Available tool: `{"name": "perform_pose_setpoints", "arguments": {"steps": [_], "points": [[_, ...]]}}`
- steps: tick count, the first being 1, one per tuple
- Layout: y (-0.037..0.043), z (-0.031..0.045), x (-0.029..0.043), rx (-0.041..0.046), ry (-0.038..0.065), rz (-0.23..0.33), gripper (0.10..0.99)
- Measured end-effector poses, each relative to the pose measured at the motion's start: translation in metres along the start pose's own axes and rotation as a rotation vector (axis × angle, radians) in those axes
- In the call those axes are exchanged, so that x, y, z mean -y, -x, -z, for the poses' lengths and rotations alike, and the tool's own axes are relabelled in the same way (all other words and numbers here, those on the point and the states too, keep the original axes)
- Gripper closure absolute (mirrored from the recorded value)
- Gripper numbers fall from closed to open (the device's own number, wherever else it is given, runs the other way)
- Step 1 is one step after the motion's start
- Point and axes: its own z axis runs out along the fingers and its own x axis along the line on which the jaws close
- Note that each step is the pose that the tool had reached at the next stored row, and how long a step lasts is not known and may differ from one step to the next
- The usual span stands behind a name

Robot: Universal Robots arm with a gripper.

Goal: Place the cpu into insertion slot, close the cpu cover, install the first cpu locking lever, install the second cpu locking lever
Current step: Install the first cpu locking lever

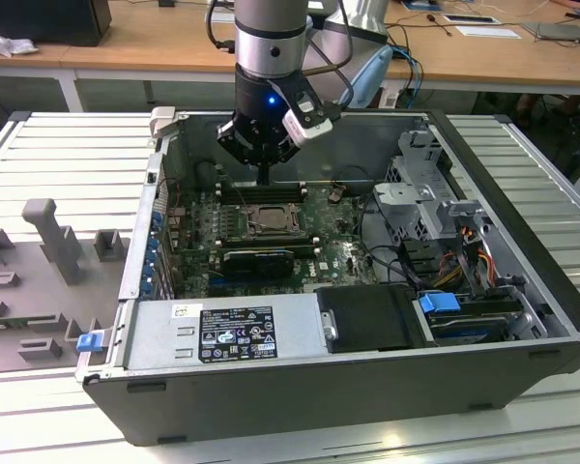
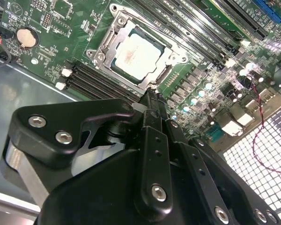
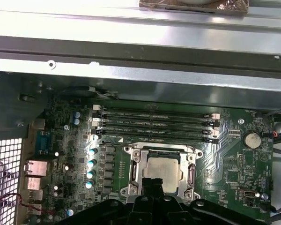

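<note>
claw (image 2: 152, 96): tips together | cpu (image 2: 139, 54): in insertion slot (image 2: 107, 44), just beyond claw tips

Fig. Even overhead room light fell on the computer case (image 1: 367, 391). Glare whitened the metal wall (image 3: 145, 28) in the first wrist view and the cpu (image 2: 139, 52) top in the second (a pale hot spot); my gripper (image 2: 152, 95) sat dark, self-shadowed.

The cpu (image 2: 139, 55) has a matt, pale metal top, the cpu cover (image 2: 111, 38) is bare shiny metal, and the motherboard (image 2: 44, 49) looks smooth and slightly glossy.
</note>
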Motion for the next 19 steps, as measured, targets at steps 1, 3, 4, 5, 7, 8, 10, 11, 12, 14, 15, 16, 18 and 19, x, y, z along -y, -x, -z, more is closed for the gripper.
{"name": "perform_pose_setpoints", "arguments": {"steps": [1, 3, 4, 5, 7, 8, 10, 11, 12, 14, 15, 16, 18, 19], "points": [[-0.0002, -0.0001, 0.0, 0.0, 0.0, 0.002, 0.98], [-0.0002, -0.0002, 0.0, -0.0001, 0.0, 0.004, 0.98], [-0.0002, -0.0002, 0.0, -0.0002, 0.0, 0.005, 0.98], [-0.0002, -0.0002, 0.0, -0.0003, 0.0, 0.006, 0.98], [-0.0004, -0.0004, 0.0, -0.0004, 0.0, 0.009, 0.98], [-0.0007, -0.0004, -0.0001, -0.0004, 0.0, 0.01, 0.98], [-0.0015, -0.0005, -0.0001, -0.0002, 0.0, 0.014, 0.98], [-0.0018, -0.0005, -0.0002, 0.0, 0.0, 0.016, 0.98], [-0.0021, -0.0006, -0.0002, 0.0001, 0.0, 0.017, 0.98], [-0.0031, -0.0005, -0.0002, 0.0001, 0.0, 0.022, 0.98], [-0.0034, -0.0005, -0.0002, -0.0001, 0.0, 0.024, 0.98], [-0.0039, -0.0005, -0.0003, -0.0002, 0.0, 0.026, 0.98], [-0.0045, -0.0005, -0.0003, -0.0004, 0.0, 0.031, 0.98], [-0.0052, -0.0005, -0.0004, -0.0005, 0.0, 0.036, 0.98]]}}
